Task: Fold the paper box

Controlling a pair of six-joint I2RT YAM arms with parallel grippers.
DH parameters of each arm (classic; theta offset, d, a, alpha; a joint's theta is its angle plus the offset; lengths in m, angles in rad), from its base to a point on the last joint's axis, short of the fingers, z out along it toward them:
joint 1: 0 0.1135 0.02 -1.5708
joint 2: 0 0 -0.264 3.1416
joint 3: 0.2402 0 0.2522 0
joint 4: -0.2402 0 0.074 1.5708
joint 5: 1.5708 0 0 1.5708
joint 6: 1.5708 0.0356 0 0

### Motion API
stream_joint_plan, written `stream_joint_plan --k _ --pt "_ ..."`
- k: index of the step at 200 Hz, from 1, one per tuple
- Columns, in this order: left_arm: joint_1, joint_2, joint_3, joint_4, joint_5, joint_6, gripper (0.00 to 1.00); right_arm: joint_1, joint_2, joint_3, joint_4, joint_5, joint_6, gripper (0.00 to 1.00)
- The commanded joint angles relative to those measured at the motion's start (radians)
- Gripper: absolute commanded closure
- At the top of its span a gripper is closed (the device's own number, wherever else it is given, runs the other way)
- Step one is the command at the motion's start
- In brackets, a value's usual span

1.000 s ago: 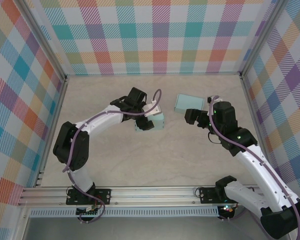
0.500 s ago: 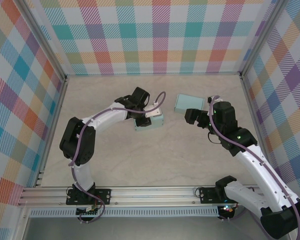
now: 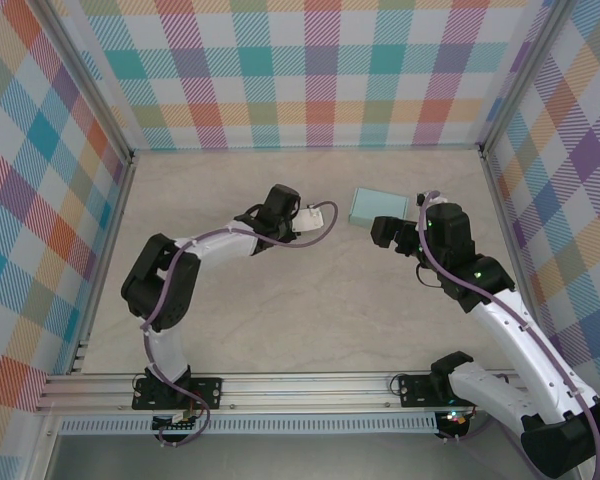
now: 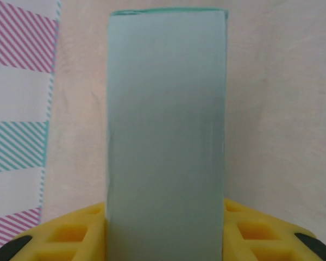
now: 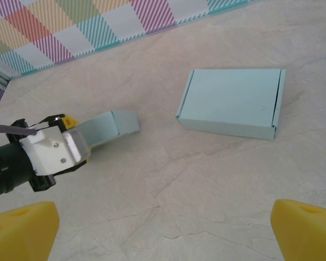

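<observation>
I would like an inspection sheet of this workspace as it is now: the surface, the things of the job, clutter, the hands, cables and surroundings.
Surface: beige marbled table, carrying the paper box.
Job's things: teal paper piece, held in the left hand; flat teal paper box, lying on the table, apart from both hands.
Clutter: nothing seen.
Hands: left hand shut on the teal paper piece, a yellow pad on each side; right hand open, nothing between its fingers, facing the flat teal paper box.
Cables: purple cable loops at the left wrist; a second purple cable runs along the right arm.
Surroundings: plaid walls on three sides; aluminium rail at the near edge.
</observation>
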Motion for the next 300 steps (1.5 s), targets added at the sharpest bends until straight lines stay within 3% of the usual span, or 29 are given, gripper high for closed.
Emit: stream_joint_plan --k 1,32,90,113,142,181,211,252,300 --pt "-0.005 0.07 -0.029 0.231 -0.072 0.124 0.63 -0.006 -0.014 -0.003 -0.026 0.02 0.01 0.0" --pt "-0.005 0.135 -0.027 0.342 -0.065 0.194 0.59 -0.006 -0.032 -0.008 -0.038 0.036 0.016 0.0" --pt "-0.003 0.214 0.004 0.326 -0.009 0.199 0.47 -0.007 -0.021 -0.009 -0.046 0.033 0.024 0.01" --pt "-0.006 0.184 -0.027 0.312 0.005 0.171 0.32 -0.006 -0.022 -0.013 -0.051 0.043 0.025 0.0" --pt "-0.011 0.095 -0.07 0.22 0.036 0.12 0.0 -0.006 -0.025 -0.015 -0.046 0.044 0.021 0.0" --pt "-0.052 -0.095 -0.129 0.051 0.054 0.032 0.0 -0.007 -0.016 -0.02 -0.045 0.044 0.016 0.0" --pt "-0.066 -0.289 -0.217 0.062 0.015 -0.151 0.0 -0.006 -0.037 -0.056 -0.01 0.068 -0.009 0.0" --pt "-0.059 -0.603 -0.42 0.179 -0.131 -0.49 0.0 -0.007 -0.09 -0.155 0.059 0.188 -0.056 0.0" --pt "0.007 -0.892 -0.599 0.087 -0.319 -0.889 0.0 -0.007 -0.188 -0.399 0.37 0.206 -0.182 0.0"
